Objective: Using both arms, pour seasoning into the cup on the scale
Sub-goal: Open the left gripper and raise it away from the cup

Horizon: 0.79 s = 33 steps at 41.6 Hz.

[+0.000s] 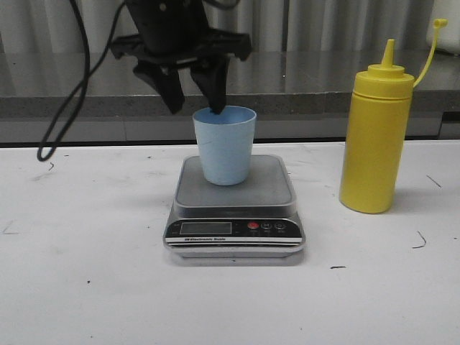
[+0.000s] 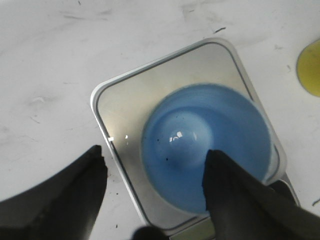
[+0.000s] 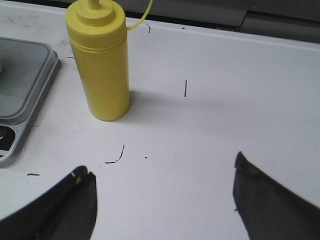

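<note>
So the cup (image 1: 225, 144) is sitting upright on the scale (image 1: 235, 215), pretty much middle of the steel platform, which makes sense since whatever gets poured has to land in it and get weighed. The left gripper (image 1: 195, 102) hangs right over it with its jaws apart, one finger dipping just inside the rim and the other outside, so it straddles the cup wall without squeezing it. From the wrist camera the cup looks empty apart from a few dark specks. My guess is that arm is either letting go or about to steady the cup. The seasoning (image 1: 377, 136) stands upright off to the right of the scale, clear of it, cap flipped off and dangling on its tether, nozzle bare. The right gripper (image 3: 162, 195) is near it, jaws wide apart, holding nothing, lined up like it'll go for the bottle next. Desk (image 1: 86, 287) is plain white with little black scuff marks, and there's a grey ledge with pale corrugated panels behind it.
</note>
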Each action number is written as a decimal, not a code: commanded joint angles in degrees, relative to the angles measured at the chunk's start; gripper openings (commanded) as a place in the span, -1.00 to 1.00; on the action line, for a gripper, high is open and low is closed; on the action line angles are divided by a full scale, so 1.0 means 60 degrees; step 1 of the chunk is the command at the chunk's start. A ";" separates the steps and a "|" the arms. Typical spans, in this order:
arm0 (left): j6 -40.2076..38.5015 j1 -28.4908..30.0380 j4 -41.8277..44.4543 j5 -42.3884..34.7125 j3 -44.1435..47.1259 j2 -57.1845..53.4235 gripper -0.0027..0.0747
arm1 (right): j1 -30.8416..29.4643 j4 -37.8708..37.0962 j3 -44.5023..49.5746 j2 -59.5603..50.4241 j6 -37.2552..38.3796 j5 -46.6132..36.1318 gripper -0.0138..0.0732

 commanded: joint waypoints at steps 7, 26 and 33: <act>0.0289 -0.0028 0.0873 -0.0560 0.1067 -0.2984 0.15 | 0.0024 -0.0118 -0.0342 0.0064 -0.0069 -0.0597 0.65; 0.0191 -0.0028 0.0968 -0.1537 0.5318 -0.8069 0.15 | 0.0024 -0.0118 -0.0342 0.0064 -0.0069 -0.0597 0.65; 0.0191 -0.0028 0.0931 -0.1724 0.6745 -0.9861 0.15 | 0.0024 -0.0118 -0.0342 0.0064 -0.0069 -0.0597 0.65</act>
